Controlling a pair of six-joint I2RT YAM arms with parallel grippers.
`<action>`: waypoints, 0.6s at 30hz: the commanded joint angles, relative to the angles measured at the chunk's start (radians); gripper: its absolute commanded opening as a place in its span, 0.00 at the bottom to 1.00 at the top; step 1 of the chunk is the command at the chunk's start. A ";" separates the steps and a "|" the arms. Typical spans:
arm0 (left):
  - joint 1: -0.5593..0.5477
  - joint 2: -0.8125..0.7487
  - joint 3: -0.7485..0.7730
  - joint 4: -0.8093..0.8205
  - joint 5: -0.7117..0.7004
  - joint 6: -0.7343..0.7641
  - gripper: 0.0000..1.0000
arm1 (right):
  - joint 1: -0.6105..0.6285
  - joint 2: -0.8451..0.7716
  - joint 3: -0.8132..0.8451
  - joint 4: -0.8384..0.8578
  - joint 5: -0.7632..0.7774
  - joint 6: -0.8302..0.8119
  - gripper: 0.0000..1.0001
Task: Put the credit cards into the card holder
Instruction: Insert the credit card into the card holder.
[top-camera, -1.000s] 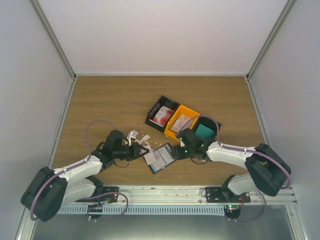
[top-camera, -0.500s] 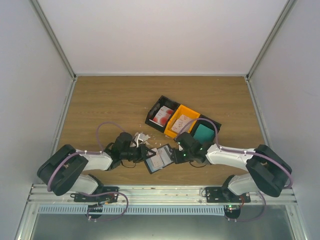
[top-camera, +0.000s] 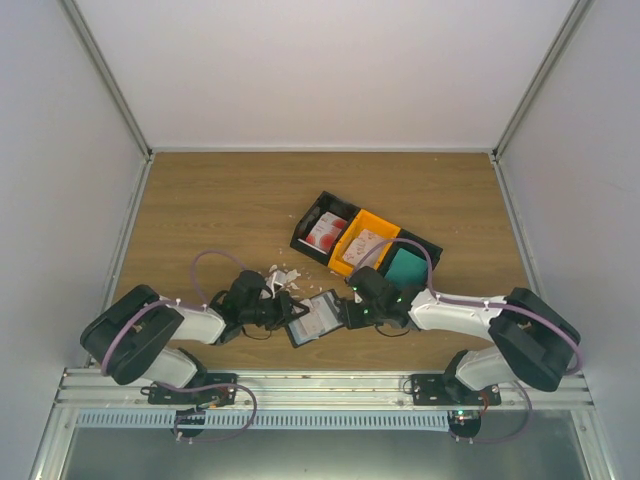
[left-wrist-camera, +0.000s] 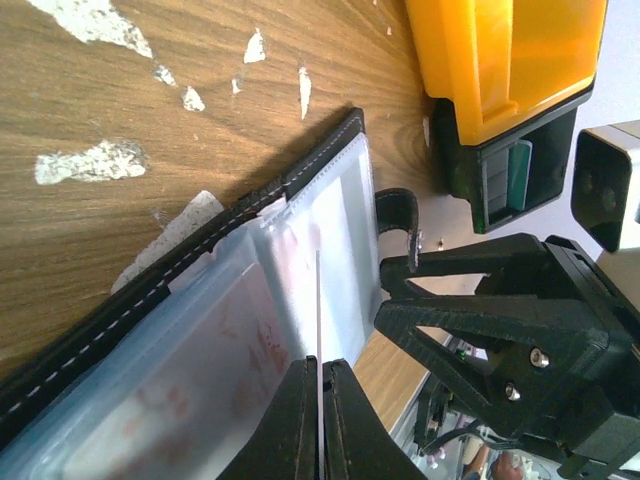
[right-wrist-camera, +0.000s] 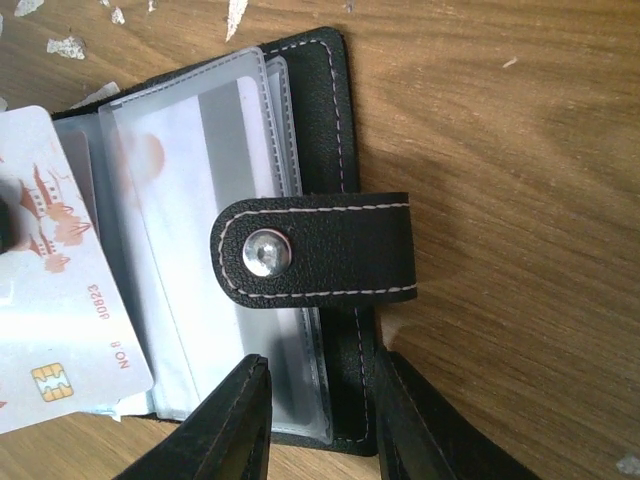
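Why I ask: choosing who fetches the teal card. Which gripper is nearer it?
Right. The right gripper sits at the card holder's right edge, close to the teal card; the left gripper, pinching a red-and-white card, is at the holder's left side, farther off.

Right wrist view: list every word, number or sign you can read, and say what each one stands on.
"NO:8" - printed sideways on the red-and-white credit card, near its gold chip.
"80823" - on the same card, next to it; the digits are small, so this reading is not certain.
No lettering shows on the card holder or its snap strap.
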 joint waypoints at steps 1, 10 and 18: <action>-0.005 0.042 0.008 0.077 -0.009 -0.017 0.00 | 0.017 0.044 -0.027 -0.047 0.003 0.023 0.31; 0.006 0.167 0.023 0.174 0.031 -0.047 0.00 | 0.017 0.054 -0.038 -0.027 -0.005 0.031 0.30; 0.007 0.226 0.037 0.202 0.021 -0.046 0.00 | 0.018 0.063 -0.050 -0.019 -0.010 0.025 0.23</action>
